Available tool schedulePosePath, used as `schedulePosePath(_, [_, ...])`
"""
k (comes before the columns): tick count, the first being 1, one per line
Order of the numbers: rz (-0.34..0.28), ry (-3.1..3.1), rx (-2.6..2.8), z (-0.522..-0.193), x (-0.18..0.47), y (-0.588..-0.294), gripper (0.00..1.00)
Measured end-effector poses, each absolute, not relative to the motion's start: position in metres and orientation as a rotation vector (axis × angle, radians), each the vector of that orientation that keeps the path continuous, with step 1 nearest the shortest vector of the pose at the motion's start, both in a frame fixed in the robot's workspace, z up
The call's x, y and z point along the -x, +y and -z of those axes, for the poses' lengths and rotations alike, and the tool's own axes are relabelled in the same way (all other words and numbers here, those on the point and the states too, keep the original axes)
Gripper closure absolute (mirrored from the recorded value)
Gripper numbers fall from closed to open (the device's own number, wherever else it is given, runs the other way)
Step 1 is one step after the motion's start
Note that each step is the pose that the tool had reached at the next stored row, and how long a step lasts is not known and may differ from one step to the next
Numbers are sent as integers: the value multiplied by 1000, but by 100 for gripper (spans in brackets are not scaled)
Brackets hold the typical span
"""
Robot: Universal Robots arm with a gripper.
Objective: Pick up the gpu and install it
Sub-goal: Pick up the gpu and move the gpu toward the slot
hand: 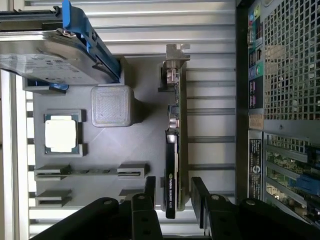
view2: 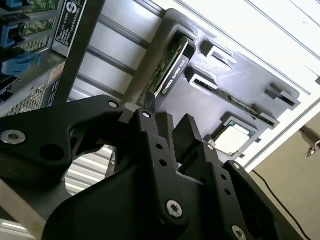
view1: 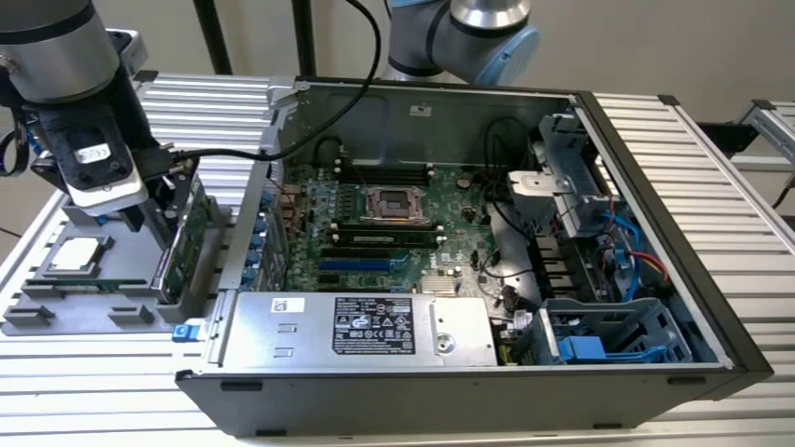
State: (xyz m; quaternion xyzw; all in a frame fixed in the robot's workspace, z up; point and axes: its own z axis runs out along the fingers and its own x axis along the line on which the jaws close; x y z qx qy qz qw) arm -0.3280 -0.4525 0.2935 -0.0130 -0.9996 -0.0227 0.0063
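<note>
Thin green gpu card (hand: pixel 172 165), black-shrouded, stands on edge in a slot of the grey plastic parts tray (hand: pixel 140 145) beside the open black computer case (view1: pixel 435 396), probably so the black two-finger gripper (hand: pixel 173 182), spread astride its end without touching, can pinch its flat faces.

Print check, without quoting any of it:
- gpu (hand: pixel 170 175): white lettering runs along the black shroud edge (in both wrist views).
- power supply (view1: pixel 372 326): large black label (view1: pixel 370 324) with dense white print and a row of marks, and a small white sticker (view1: pixel 289 304) by its corner.
- hard drive (hand: pixel 45 62): pale label with fine print across its face.
- case (view1: pixel 410 410): small sticker on the inner wall in the exterior view; black label (hand: pixel 255 170) and tan sticker (hand: pixel 256 121) on its rear panel in the first wrist view.
</note>
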Motion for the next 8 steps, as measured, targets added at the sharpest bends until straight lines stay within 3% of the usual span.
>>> schedulePosePath(8, [71, -3128, 48, -282, 328, -453, 0])
